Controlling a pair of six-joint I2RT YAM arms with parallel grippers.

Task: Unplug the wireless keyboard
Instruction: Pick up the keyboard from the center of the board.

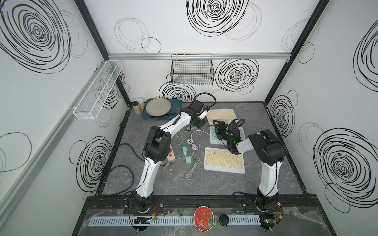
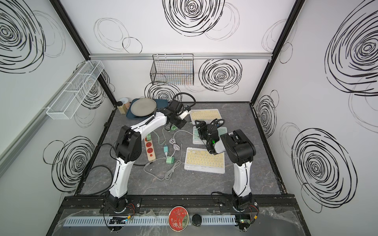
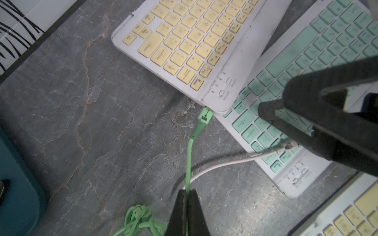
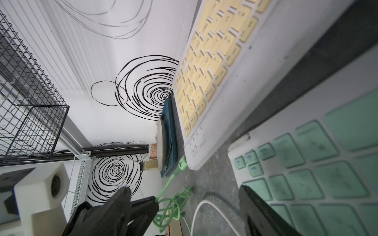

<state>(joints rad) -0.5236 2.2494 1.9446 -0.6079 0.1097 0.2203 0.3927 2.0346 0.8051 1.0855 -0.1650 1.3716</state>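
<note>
Left gripper [image 3: 186, 193] pinches the thin green cable [image 3: 189, 155], fingers closed tight on it, near its plug [image 3: 204, 119]. That plug sits in the corner of the white keyboard with yellow keys [image 3: 184, 40], near the far edge of the grey marbled table [image 3: 81, 122]. Right gripper [image 4: 184, 190] hangs over the neighbouring mint-keyed white keyboard [image 4: 306, 163], fingers spread wide, holding nothing.
</note>
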